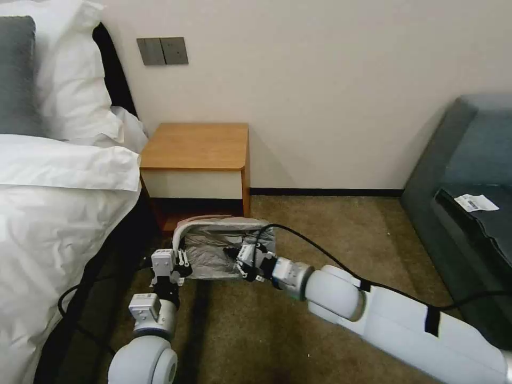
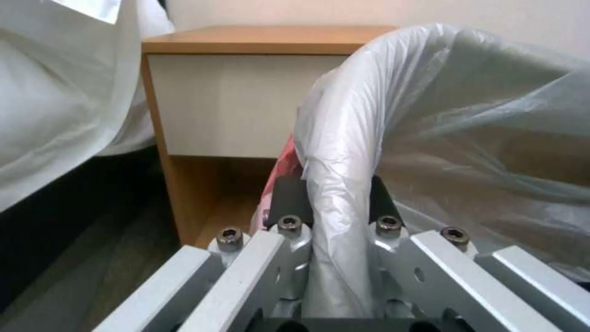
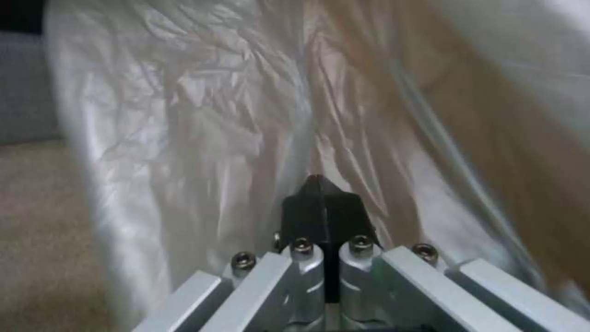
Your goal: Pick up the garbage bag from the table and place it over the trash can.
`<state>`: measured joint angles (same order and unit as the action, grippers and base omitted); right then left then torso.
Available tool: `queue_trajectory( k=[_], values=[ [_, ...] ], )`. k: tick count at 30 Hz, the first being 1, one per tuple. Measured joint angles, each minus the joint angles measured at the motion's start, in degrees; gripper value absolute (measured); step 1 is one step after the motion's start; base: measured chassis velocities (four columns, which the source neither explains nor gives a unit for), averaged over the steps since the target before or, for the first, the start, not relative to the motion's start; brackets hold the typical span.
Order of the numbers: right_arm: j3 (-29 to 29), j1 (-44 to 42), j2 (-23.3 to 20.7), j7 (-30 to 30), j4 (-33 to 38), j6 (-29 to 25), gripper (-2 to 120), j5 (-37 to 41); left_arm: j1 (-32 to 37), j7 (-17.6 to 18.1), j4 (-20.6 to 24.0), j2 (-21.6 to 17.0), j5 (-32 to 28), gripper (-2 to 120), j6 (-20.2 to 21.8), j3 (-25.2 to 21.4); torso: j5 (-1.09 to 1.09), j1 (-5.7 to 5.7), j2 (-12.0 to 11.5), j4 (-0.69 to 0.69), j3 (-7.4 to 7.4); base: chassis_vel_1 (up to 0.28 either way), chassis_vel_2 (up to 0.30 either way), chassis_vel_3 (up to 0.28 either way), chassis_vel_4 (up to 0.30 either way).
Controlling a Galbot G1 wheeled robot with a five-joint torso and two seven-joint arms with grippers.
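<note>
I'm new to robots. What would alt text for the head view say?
Both robot arms reach down to a grey garbage bag draped over a trash can on carpet before a wooden table. The left tool grips its near-left rim; the right tool is inside the bag.

One garbage bag (image 1: 213, 250), 6 o'clock of nightstand. One nightstand (image 1: 194, 146), frame centre. Two grippers: left gripper (image 1: 183, 262) at bag's 9 o'clock, right gripper (image 1: 234, 258) at bag's 3 o'clock. One bed (image 1: 53, 213), 9 o'clock. Two wall plates (image 1: 162, 51), 12 o'clock. One sofa (image 1: 469, 176), 3 o'clock.
</note>
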<state>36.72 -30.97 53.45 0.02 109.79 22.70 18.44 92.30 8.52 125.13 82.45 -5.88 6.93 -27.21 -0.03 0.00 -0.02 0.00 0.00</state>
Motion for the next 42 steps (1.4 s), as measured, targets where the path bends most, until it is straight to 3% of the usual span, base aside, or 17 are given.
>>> queue_trajectory(
  k=[9,21,42],
  values=[
    [6.7,7.2,6.6,1.2,-9.2,1.5,0,-2.1,1.7,0.0,1.8,0.3,1.9,6,-0.1,0.1,-0.01,0.0,0.0,0.0,0.0,0.0,0.0,0.0,0.0],
    [13.3,14.2,11.5,0.2,-21.1,-0.3,0,-6.9,3.9,0.0,3.5,1.2,5.9,6,-0.3,1.5,0.0,0.0,0.0,0.0,0.0,0.0,0.0,0.0,0.0],
    [17.8,16.9,18.2,1.7,-31.4,-0.9,0,-7.8,5.8,0.1,3.9,3.1,11.2,6,-1.8,4.3,0.01,0.0,0.0,0.0,0.0,0.0,0.0,0.0,0.0]
  ],
)
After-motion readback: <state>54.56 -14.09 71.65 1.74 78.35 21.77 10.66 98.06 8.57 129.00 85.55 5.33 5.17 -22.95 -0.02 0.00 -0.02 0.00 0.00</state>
